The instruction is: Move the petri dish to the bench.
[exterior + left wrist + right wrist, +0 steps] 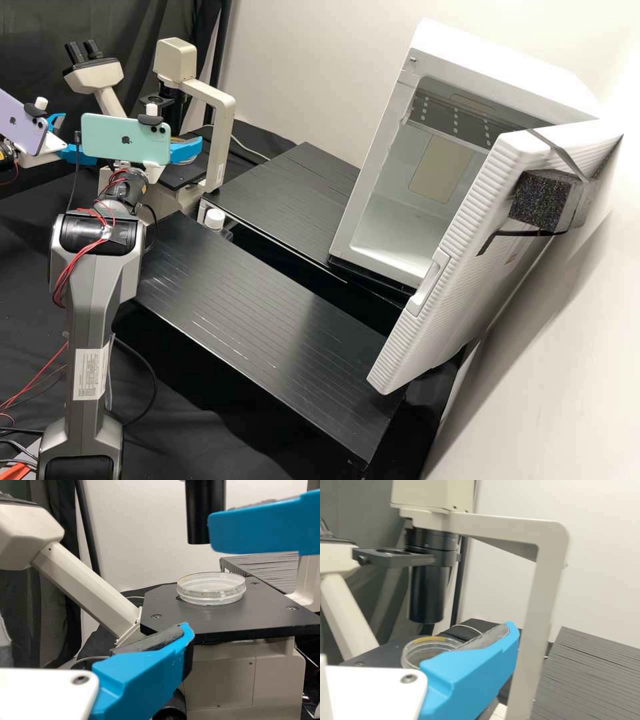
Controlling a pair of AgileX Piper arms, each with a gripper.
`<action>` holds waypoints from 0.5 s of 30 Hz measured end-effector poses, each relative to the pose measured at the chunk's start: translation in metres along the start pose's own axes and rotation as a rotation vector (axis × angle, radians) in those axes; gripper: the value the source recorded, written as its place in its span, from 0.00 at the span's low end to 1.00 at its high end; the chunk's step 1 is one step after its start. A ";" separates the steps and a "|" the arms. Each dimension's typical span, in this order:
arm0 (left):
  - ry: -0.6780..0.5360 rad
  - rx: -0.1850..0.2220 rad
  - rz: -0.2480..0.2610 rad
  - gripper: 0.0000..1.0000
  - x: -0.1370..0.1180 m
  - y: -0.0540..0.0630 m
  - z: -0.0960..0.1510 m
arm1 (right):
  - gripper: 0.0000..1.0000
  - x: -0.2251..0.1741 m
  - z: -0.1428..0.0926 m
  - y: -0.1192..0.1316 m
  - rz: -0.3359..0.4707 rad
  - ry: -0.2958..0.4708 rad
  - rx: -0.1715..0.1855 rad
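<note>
The dish (211, 596) sits flat on the black stage (165, 607) of the microscope (228, 133). It is clear, so it is hard to see what is in it. The left gripper (71, 138) is let go, with its blue fingers well apart, and it has nothing in it. Part of it is cut off by the green phone (110, 137) in the high view. The right gripper (187, 151) is let go too, near the dish. In its wrist view, one of its blue fingers (480, 665) hides part of the dish, and I can't tell if they touch. In the left wrist view, a blue finger (260, 530) is cut off by the picture's edge, and I can't tell for sure whose it is. The purple phone (17, 123) is cut off by the edge of the high view.

A black bench (247, 300) lies in front, and a second one (287, 193) is behind it. A small white lid (214, 219) pokes up by the benches, but what is under it is partly hidden. A big white box (527, 73) has its door (460, 267) open, and the door hides some of the inside. A black block (539, 198) is on the door under straps.
</note>
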 end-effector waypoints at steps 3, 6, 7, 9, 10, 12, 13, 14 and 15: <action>0.000 0.000 0.000 1.00 0.000 0.000 0.000 | 1.00 -0.007 0.005 0.011 0.014 -0.015 0.025; 0.000 0.000 0.000 1.00 0.000 0.000 0.000 | 1.00 -0.011 0.004 0.021 0.043 -0.007 0.057; 0.000 0.000 0.000 1.00 0.000 0.000 0.000 | 1.00 -0.013 0.003 0.022 0.055 -0.002 0.064; 0.000 0.000 0.000 1.00 0.000 0.000 0.000 | 1.00 -0.013 -0.001 0.021 0.058 0.010 0.070; 0.000 0.000 0.000 1.00 0.000 0.000 0.000 | 1.00 -0.014 -0.003 0.020 0.054 0.014 0.071; 0.000 0.000 0.000 1.00 0.000 0.000 0.000 | 1.00 -0.015 -0.007 0.013 0.038 0.025 0.072; 0.000 0.000 0.000 1.00 0.000 0.000 0.000 | 1.00 -0.015 -0.009 0.007 0.024 0.029 0.071; 0.000 0.000 0.000 1.00 0.000 0.000 0.000 | 1.00 -0.015 -0.010 0.004 0.015 0.031 0.071; 0.000 0.000 0.000 1.00 0.000 0.000 0.000 | 1.00 -0.014 -0.010 -0.002 0.002 0.030 0.069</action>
